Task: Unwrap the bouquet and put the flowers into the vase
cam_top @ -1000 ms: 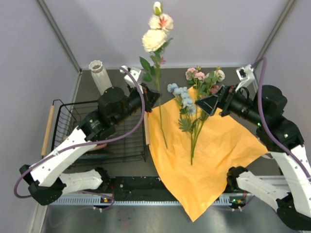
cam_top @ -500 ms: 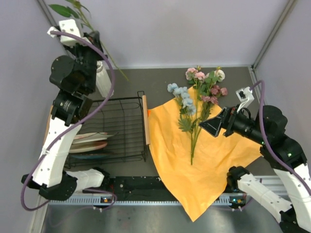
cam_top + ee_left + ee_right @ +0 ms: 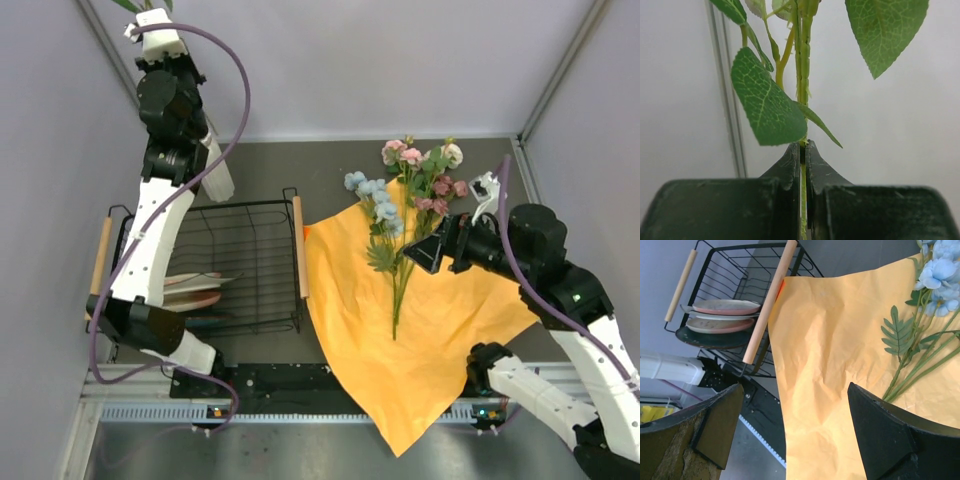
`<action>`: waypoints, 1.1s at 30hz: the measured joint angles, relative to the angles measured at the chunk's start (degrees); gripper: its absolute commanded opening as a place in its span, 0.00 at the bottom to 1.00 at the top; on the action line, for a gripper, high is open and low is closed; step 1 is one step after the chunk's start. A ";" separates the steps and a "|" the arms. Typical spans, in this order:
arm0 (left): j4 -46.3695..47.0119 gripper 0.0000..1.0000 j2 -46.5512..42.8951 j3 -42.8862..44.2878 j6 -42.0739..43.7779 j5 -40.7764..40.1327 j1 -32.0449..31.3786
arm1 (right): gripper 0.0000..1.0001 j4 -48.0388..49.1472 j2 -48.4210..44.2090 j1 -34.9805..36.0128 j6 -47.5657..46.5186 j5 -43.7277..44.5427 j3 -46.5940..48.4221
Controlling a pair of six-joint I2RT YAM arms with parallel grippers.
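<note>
Overhead view: bright, even, diffuse light, with soft faint shadows beside the orange paper (image 3: 420, 330) and dish rack (image 3: 240, 204). Left wrist view: pale wall behind, stem (image 3: 801, 75) and leaves (image 3: 767, 100) sharp, dark fingers (image 3: 790, 165) at the lens slightly soft. Right wrist view: well lit, paper crisp, near fingers (image 3: 880, 435) blurred and in shadow.

We log two arms above the black base rail (image 3: 290, 385): left arm (image 3: 150, 235) and right arm (image 3: 610, 350), white shells between round black joints. A purple cable (image 3: 243, 85) loops along each. Left fingers (image 3: 785, 172) black; right fingers (image 3: 880, 440) black, wedge-shaped.
</note>
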 measured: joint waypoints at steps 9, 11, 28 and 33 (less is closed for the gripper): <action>0.39 0.00 3.85 1.73 0.90 1.86 6.78 | 0.87 0.07 3.28 0.00 -1.44 1.62 -0.02; 0.42 0.00 3.85 2.32 0.26 2.38 7.98 | 0.87 0.07 3.30 0.00 -1.44 1.81 -0.02; -1.07 0.00 3.32 8.17 -0.57 6.62 10.54 | 0.87 1.25 4.63 0.00 -1.42 1.57 -1.20; -1.68 0.00 3.76 7.41 -1.81 6.86 10.82 | 0.87 1.38 4.61 0.00 -1.42 1.55 -1.20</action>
